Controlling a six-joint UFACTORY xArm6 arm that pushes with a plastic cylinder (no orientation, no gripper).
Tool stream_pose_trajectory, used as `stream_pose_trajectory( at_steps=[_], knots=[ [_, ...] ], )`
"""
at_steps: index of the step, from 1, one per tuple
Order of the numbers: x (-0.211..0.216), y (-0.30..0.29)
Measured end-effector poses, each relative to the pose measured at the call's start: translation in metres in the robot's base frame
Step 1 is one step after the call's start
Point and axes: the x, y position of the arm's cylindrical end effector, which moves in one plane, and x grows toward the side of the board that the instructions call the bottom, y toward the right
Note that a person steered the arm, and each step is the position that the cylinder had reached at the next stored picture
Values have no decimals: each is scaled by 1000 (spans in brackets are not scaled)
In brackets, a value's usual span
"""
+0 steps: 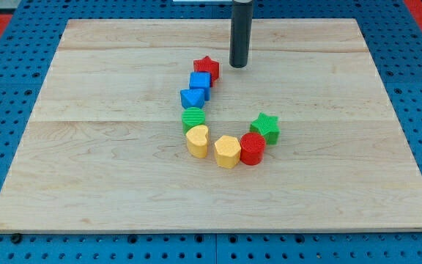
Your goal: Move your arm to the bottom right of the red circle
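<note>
My tip [239,66] rests on the wooden board [108,169] in the upper middle of the frame, a bare rod end with no jaws to open or close and nothing clamped on it. It sits just to the right of the red star [206,68], with a narrow gap between them, so it is touching no block.

The blocks form a curved chain below and to the left of my tip. From the red star the chain runs down through the blue cube [200,83] and the blue triangle [192,97], each touching the next. Below them come the green circle [193,119] and the yellow heart [197,141], near the middle of the frame. The chain then bends to the right along the yellow hexagon [227,152] and reaches the red circle [253,149], which touches the hexagon's right side. The green star [266,127] sits just above and to the right of the red circle, touching it.

The red circle lies well below my tip and slightly to its right, in the lower middle of the frame. The board lies on a blue pegboard surface [20,73].
</note>
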Motion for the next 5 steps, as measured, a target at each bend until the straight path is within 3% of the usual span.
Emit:
stream_pose_trajectory(
  at_steps=[5],
  knots=[
    [13,-26]
  ],
)
